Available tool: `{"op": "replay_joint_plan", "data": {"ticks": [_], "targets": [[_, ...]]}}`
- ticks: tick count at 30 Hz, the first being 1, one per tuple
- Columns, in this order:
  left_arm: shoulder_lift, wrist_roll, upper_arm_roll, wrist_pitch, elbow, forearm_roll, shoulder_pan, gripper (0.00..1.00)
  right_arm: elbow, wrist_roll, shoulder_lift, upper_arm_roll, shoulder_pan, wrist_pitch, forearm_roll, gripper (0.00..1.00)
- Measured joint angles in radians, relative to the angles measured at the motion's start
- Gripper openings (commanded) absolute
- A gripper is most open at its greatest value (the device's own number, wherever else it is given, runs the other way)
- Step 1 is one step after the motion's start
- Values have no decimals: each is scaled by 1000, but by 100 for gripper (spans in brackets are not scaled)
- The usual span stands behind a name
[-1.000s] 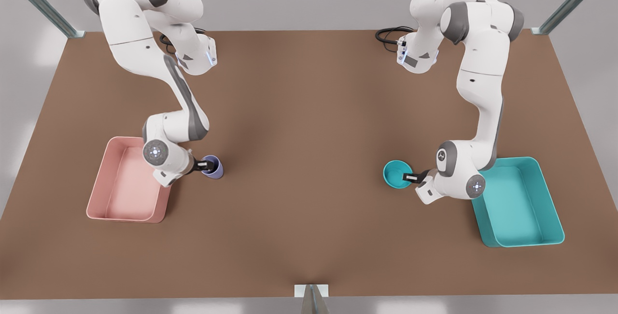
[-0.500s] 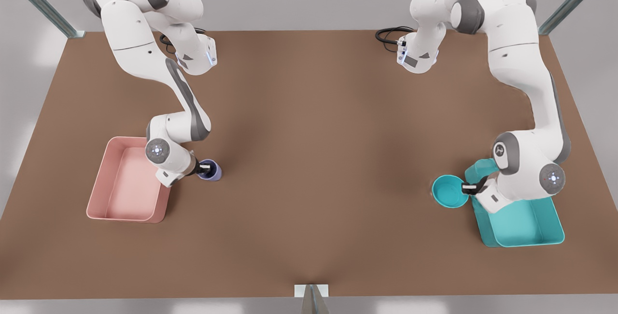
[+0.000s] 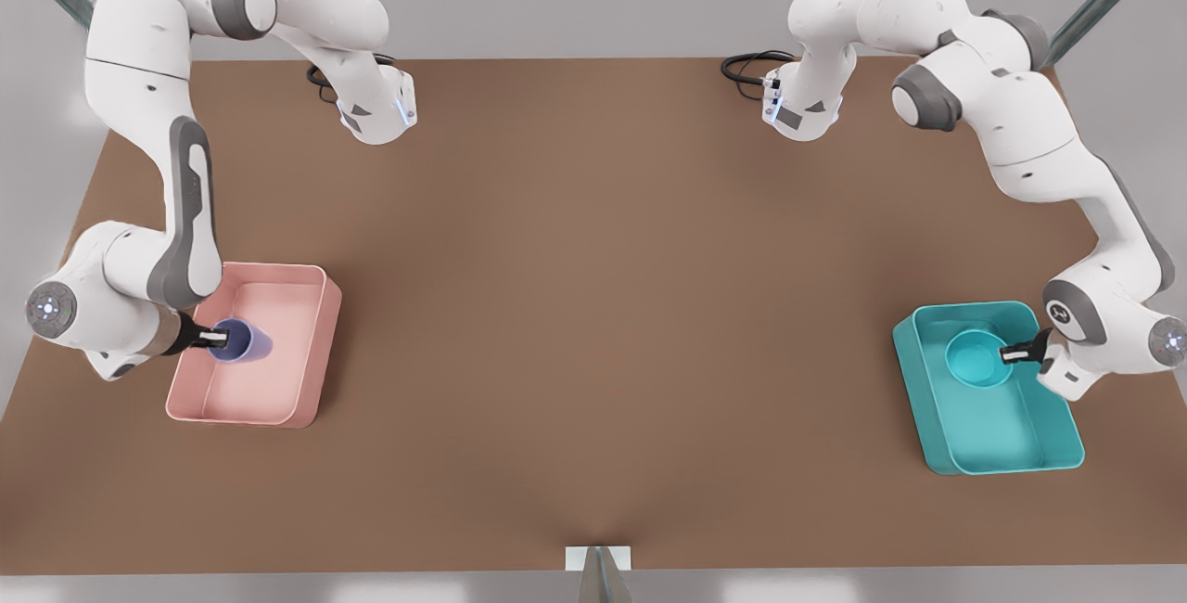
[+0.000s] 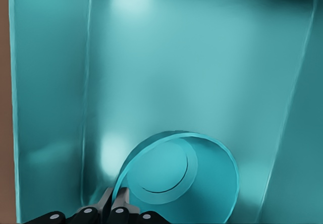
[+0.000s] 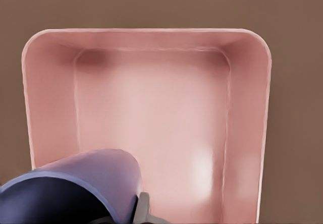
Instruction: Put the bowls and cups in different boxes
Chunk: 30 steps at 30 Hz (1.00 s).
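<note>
Teal and pink mark the two ends of the brown table (image 3: pixel 593 306) in the front view. Since the earlier frames, both loads have been carried off the tabletop: the bowl (image 3: pixel 978 358), held beside the teal box (image 3: pixel 992 427) half a second ago, is now inside that box's outline, and the cup (image 3: pixel 239 340), which was outside the pink box (image 3: pixel 278 399), is now over its interior. Both transfers are judged nearly complete, with only lowering and release left. The left gripper (image 3: pixel 1018 354), on the front view's right, is closed on the bowl's rim; the right gripper (image 3: pixel 213 338), on the front view's left, is clamped on the cup's rim. Whether either item already rests on a box floor cannot be told from this view.

From the left wrist, the bowl (image 4: pixel 176 178) is seen tilted over the teal box's floor (image 4: pixel 202 72), its rim pinched by the left gripper (image 4: pixel 117 204). Nothing else is seen lying in the box.

From the right wrist, the cup (image 5: pixel 75 188) is seen close to the camera, above the pink box (image 5: pixel 247 108), with one finger (image 5: pixel 143 209) of the right gripper visible beside its wall. The pink floor below is bare of other items, so the two items are judged to be heading for separate boxes as required.
</note>
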Motion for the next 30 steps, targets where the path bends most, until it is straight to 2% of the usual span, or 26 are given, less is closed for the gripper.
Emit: {"op": "replay_joint_plan", "data": {"ticks": [1,2,3,5,6,7,9,10,11,13,15,17,20,23,25,30], "targets": [[4,7,-4,21,-4,-2,0,35,-1,-22,28,0,2,17,7,21],[6,14,-8,39,-6,-5,0,54,-2,-44,50,1,3,35,12,21],[7,21,-12,53,-7,-9,1,100,-2,-64,67,1,3,51,16,21],[-11,36,-14,71,-8,-18,1,100,-2,-101,97,2,4,82,21,21],[-47,45,-14,61,-7,-15,1,100,-2,-118,109,2,4,94,23,40],[-98,53,-13,40,-4,8,-1,100,-3,-132,115,2,4,104,23,100],[-201,62,-22,-27,3,66,-31,100,-7,-150,117,3,4,120,9,100],[-248,55,-63,-89,33,91,-52,100,-9,-152,116,3,3,126,-5,100],[-279,40,-137,-169,102,117,-64,100,-9,-156,113,4,3,129,-12,100],[-392,12,-351,-314,156,218,-77,100,-10,-169,96,11,4,122,-11,100],[-520,-13,-478,-392,80,306,-115,100,-10,-187,70,16,5,101,0,100],[-608,-44,-513,-426,23,345,-166,100,-8,-206,-5,17,7,42,14,100],[-634,-86,-524,-469,4,357,-168,100,1,-216,-159,16,25,-98,21,100],[-648,-122,-544,-519,6,358,-159,100,68,-173,-312,22,157,-248,5,100],[-652,-142,-550,-547,6,359,-161,100,138,-143,-352,30,200,-346,0,100],[-647,-184,-551,-585,6,361,-158,100,135,-77,-395,33,213,-482,-4,100]]}}
